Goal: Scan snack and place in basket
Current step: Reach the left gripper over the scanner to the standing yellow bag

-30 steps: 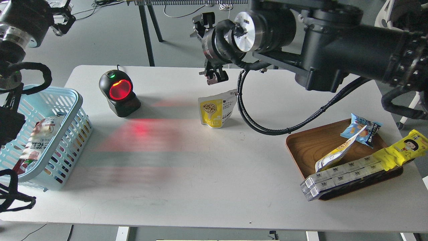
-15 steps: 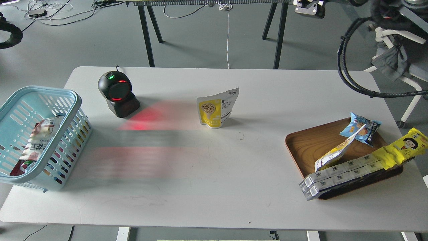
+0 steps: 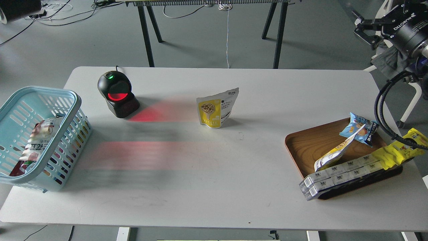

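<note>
While the pouch (image 3: 217, 107) is standing upright near the middle of the white bench (image 3: 200, 174), its long axis is running vertically and its printed face is turning toward the near side, the white top edge slanting up to the right. Nothing is touching it. The scanner (image 3: 117, 94) is sitting well to its left, glowing red and throwing red bands across the bench. The basket (image 3: 40, 97) is resting at the left edge, well apart from the pouch, with another packet (image 3: 36, 142) lying inside.

Compared with half a second ago, the right hand (image 3: 367, 30) is now showing at the far right, high above the floor beyond the bench, its fingers (image 3: 362, 33) spread apart and holding nothing; its cable is now crossing the yellow wrapper (image 3: 396, 152). The left hand is out of view. The pouch, scanner and basket are keeping their places.

On the right, a wooden tray (image 3: 311, 144) is carrying more snacks. Grey floor, black legs and cables are lying behind.
</note>
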Robot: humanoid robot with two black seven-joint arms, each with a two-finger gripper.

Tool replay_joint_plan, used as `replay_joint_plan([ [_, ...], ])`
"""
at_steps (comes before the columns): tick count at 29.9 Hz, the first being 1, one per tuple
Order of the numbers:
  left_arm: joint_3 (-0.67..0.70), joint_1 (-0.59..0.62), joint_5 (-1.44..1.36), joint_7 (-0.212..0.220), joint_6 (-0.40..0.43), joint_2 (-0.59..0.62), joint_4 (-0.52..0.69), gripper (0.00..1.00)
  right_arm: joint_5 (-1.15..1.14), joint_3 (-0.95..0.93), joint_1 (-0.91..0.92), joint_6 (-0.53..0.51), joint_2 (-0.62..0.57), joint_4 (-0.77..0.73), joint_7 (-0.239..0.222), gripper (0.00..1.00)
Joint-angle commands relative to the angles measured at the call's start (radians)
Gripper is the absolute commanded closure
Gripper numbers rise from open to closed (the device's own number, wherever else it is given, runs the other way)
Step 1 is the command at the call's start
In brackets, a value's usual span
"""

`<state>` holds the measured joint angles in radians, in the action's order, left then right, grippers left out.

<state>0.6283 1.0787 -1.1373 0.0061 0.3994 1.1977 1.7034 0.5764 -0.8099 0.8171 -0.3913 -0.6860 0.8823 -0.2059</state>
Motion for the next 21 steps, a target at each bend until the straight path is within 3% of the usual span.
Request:
replay_joint_plan([
  [1,-0.016,0.000,-0.087,0.003,0.045,-0.001,0.062,0.00,-0.001,-0.003,-0.036,-0.001,0.005,-0.003,0.000,0.02],
  [11,-0.136,-0.003,-0.488,0.005,0.067,-0.174,0.056,0.00,-0.003,-0.017,-0.035,-0.004,0.016,-0.071,0.002,0.01],
  [21,-0.251,-0.022,-0.922,0.008,0.067,-0.490,-0.039,0.00,-0.003,-0.012,-0.038,-0.004,0.016,-0.075,0.002,0.01],
])
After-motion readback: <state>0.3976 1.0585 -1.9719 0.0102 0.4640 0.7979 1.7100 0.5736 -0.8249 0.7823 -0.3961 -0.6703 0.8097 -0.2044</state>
